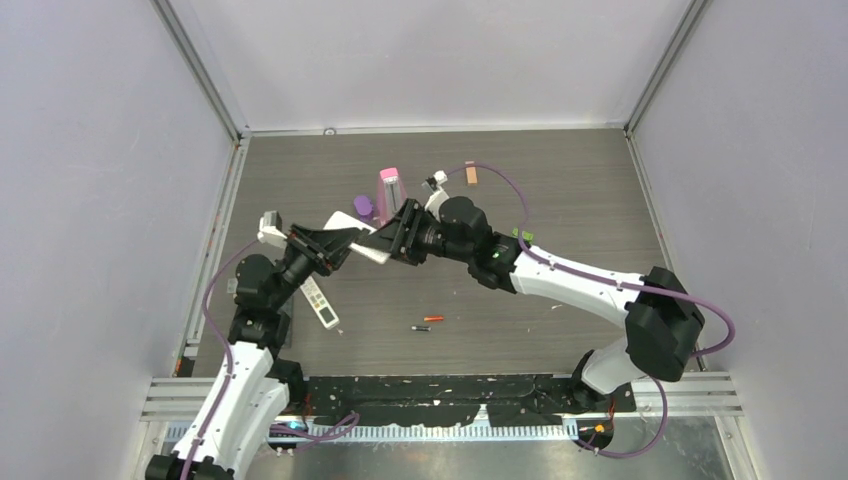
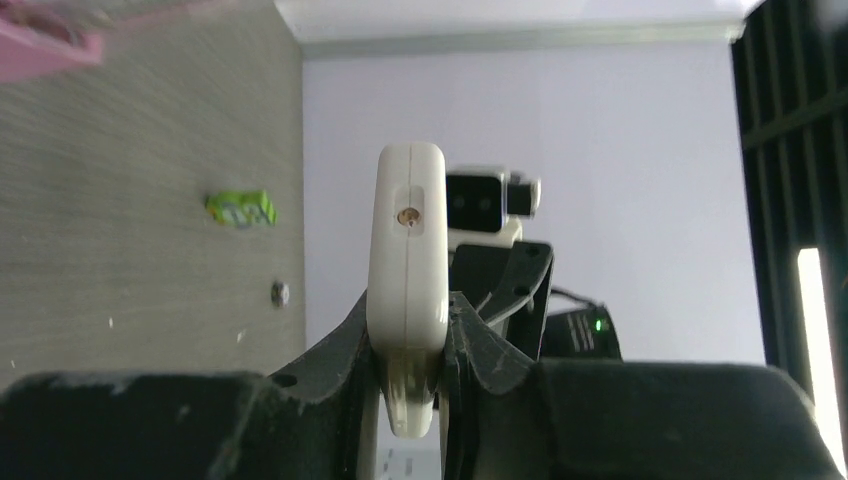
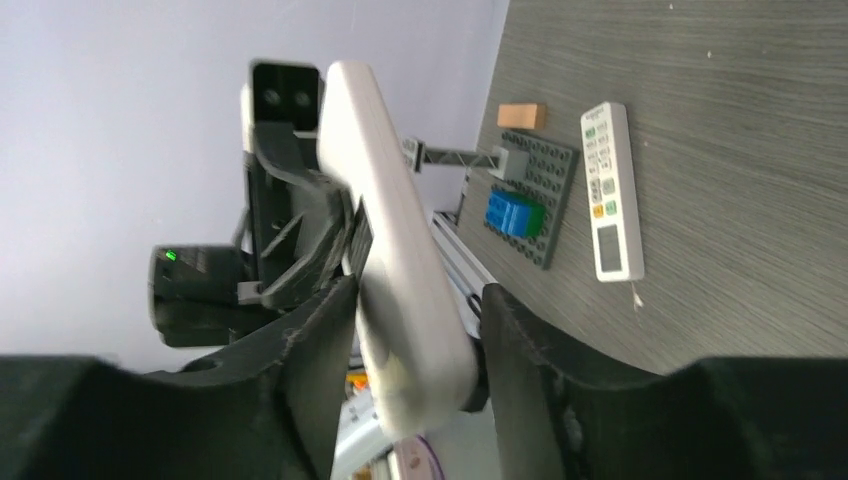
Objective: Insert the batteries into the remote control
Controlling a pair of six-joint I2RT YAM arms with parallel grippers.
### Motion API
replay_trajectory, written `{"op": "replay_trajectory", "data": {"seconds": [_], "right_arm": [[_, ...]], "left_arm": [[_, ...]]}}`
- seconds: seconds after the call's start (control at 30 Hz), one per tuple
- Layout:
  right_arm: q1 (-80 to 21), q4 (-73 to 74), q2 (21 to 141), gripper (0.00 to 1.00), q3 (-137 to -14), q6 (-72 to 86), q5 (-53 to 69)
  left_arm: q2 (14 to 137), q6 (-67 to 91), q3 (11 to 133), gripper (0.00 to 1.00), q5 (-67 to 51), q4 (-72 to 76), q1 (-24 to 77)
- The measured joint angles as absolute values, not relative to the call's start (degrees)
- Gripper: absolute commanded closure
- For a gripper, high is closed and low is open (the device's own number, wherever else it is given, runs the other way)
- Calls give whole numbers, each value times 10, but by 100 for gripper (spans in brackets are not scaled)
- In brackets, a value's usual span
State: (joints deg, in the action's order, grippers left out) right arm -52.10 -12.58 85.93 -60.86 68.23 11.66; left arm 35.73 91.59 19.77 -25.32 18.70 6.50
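Above mid-desk [image 1: 580, 190], between the two arms: noted the white remote control [image 1: 350, 220] held clear of the surface. Seen edge-on in the left wrist view, pinched tight in the left jaws, a finger pressed to each face. Seen in the right wrist view standing between the right jaws, one finger against it, a dark sliver beside the other. Cannot tell whether gripped there or only straddled. Down on the desk, nearer the arm bases: found a red-orange battery [image 1: 434, 319] and a dark battery [image 1: 420, 327], lying just beside each other, well apart from the raised remote. Logged a second remote [image 1: 320, 303] flat on the desk near the left arm. Further back, past the jaws: pink block [image 1: 390, 188], purple piece [image 1: 363, 206] just beside it, tan block [image 1: 472, 176] off to the right.
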Motion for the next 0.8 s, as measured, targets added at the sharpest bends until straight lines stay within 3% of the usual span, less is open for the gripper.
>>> {"op": "replay_trajectory", "data": {"seconds": [0.1,0.2,0.5,0.8], "right_arm": [[-533,-109,844,25,-598,658,119],[-534,-79,813,18,-589,624,121],[-486,-52,681,16,-578,503,177],[-465,36,695,16,-604,328,326]], "left_arm": [[357,877,211,100,-297,176,84],[357,845,225,100,-322,168,86],[366,780,246,100,-376,179,81],[409,745,304,100,-499,235,81]]}}
